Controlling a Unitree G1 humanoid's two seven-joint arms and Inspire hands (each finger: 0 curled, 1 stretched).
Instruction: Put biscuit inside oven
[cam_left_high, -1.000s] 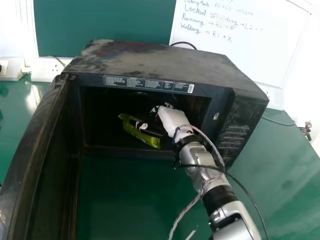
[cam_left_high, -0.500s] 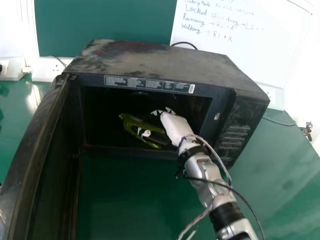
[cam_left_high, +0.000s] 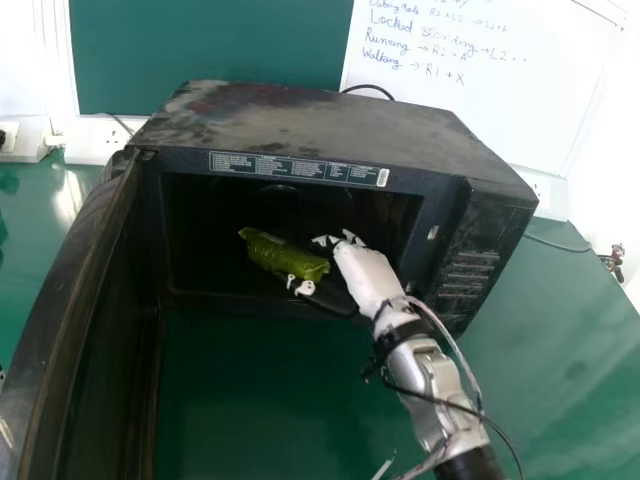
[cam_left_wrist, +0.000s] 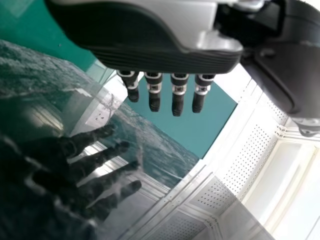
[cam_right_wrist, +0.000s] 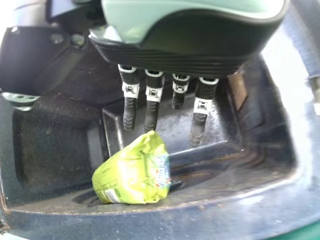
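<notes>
The green biscuit packet (cam_left_high: 285, 255) lies inside the black oven (cam_left_high: 330, 120), whose door stands wide open. My right hand (cam_left_high: 367, 275) is at the right part of the oven's mouth, beside the packet, with its fingers and thumb spread. In the right wrist view the packet (cam_right_wrist: 135, 172) rests on the cavity floor, and my right hand (cam_right_wrist: 185, 55) has its fingers straight, holding nothing. My left hand (cam_left_wrist: 150, 55) shows in the left wrist view with straight fingers, next to a glossy dark surface that mirrors it.
The open oven door (cam_left_high: 75, 320) extends toward me on the left. The oven's side wall and control panel (cam_left_high: 470, 260) stand right of my right hand. A green table (cam_left_high: 270, 400) lies in front, and a whiteboard (cam_left_high: 480, 90) stands behind.
My right hand has drawn back toward the right and toward me, away from the packet. The packet, earlier partly hidden behind the fingers, now lies apart from the palm inside the oven.
</notes>
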